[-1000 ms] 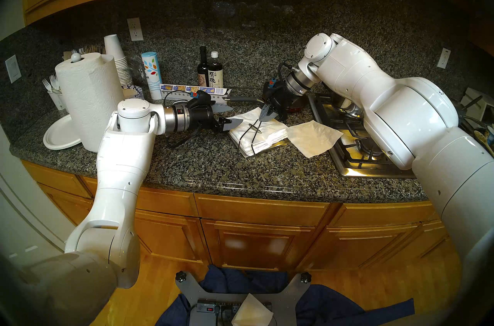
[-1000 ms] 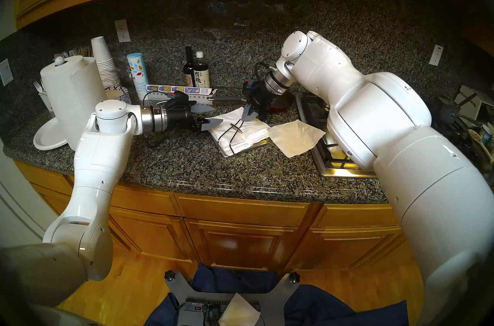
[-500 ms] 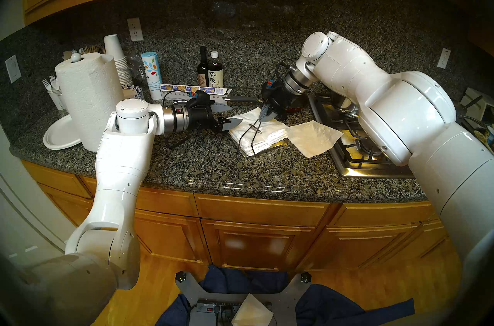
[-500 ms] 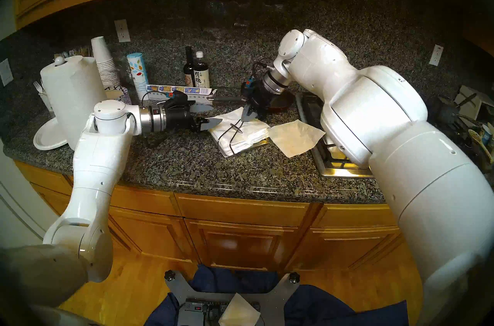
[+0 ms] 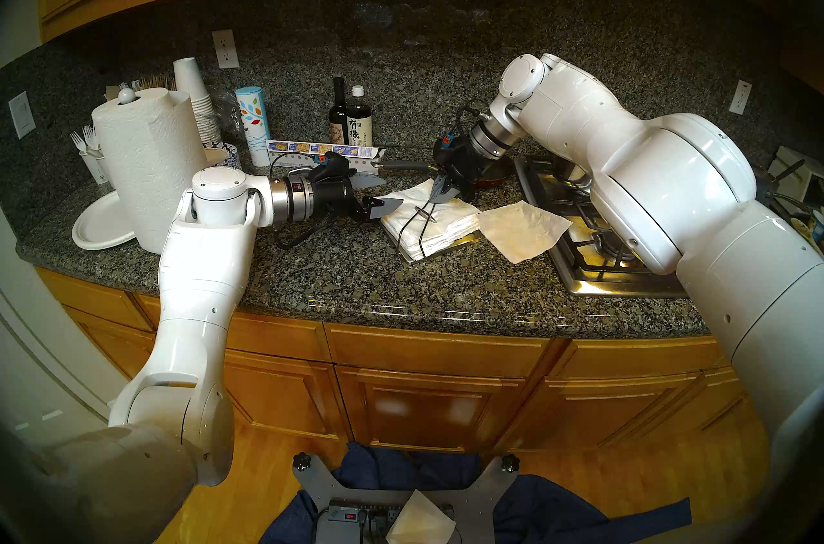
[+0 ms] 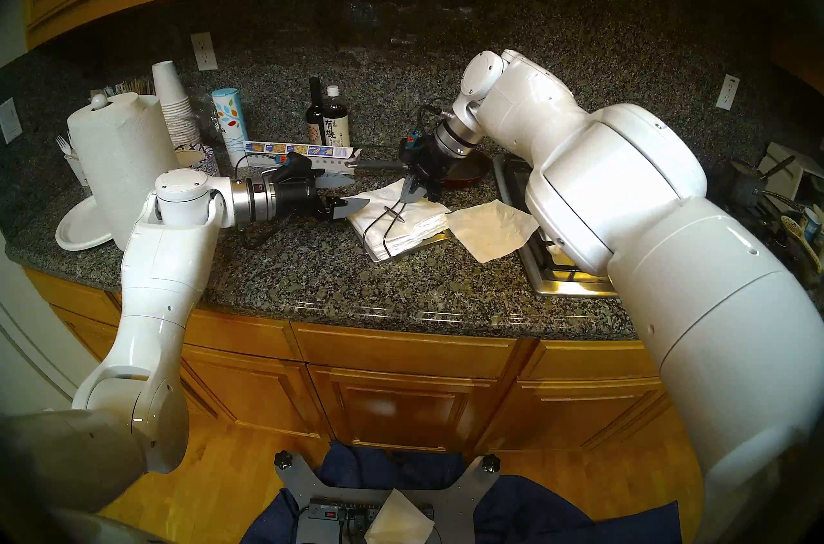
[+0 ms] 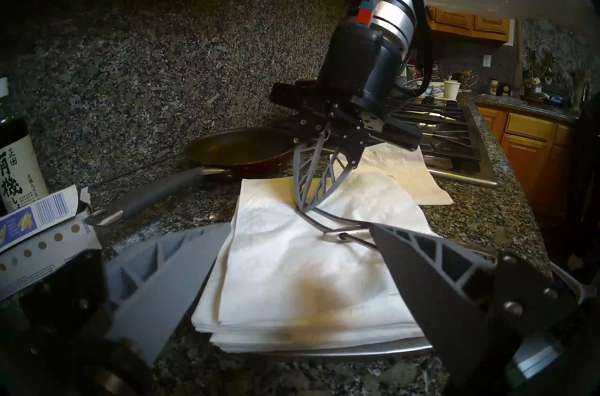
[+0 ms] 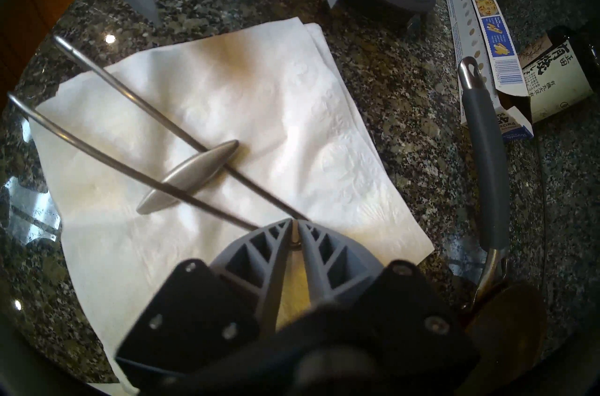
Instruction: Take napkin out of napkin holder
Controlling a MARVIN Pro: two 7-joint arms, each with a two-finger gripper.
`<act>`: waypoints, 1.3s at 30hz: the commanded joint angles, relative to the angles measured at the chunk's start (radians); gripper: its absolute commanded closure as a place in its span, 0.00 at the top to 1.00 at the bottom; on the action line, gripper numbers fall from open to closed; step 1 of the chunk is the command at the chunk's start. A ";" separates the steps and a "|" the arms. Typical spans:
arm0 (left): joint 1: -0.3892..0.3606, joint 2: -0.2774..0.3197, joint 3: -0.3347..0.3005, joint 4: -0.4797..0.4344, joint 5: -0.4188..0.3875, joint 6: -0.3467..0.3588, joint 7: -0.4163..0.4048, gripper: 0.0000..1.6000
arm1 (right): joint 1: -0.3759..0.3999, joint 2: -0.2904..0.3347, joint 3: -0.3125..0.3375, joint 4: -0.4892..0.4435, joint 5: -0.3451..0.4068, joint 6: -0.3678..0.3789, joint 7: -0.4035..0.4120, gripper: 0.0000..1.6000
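Observation:
The napkin holder [image 5: 469,238] is a flat grey tray mid-counter, carrying a thick stack of white napkins [image 5: 446,222]. Its wire arm [image 5: 412,229] with an oval pad [image 8: 188,178] slants up off the stack. My right gripper [image 5: 439,197] is shut on the far tip of that wire arm [image 8: 207,155], seen also in the left wrist view [image 7: 303,207]. My left gripper [image 5: 394,191] is open at the stack's left edge, its fingers [image 7: 168,262] straddling the corner. A single crinkled napkin [image 5: 524,229] lies flat right of the holder, overlapping the stove edge.
A frying pan [image 7: 237,147] with a grey handle [image 8: 483,158] lies behind the holder. The gas stove [image 5: 602,258] is at the right. A foil box [image 5: 321,151], two bottles [image 5: 352,119], a paper towel roll [image 5: 151,168] and a plate [image 5: 100,226] stand left.
My right arm's wrist and elbow have shifted slightly left while its gripper stays on the wire arm. The left arm has barely moved.

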 commanded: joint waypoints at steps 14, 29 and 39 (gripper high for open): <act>-0.038 -0.004 -0.006 -0.016 -0.007 -0.004 -0.002 1.00 | 0.067 -0.005 0.000 0.007 -0.020 -0.005 -0.005 0.45; -0.039 -0.006 -0.009 -0.013 -0.006 -0.004 0.000 0.99 | 0.062 -0.021 0.002 0.018 -0.037 -0.009 -0.016 0.44; -0.033 -0.008 -0.013 -0.029 -0.009 -0.005 -0.005 1.00 | 0.056 -0.028 -0.002 0.028 -0.052 -0.012 -0.017 0.44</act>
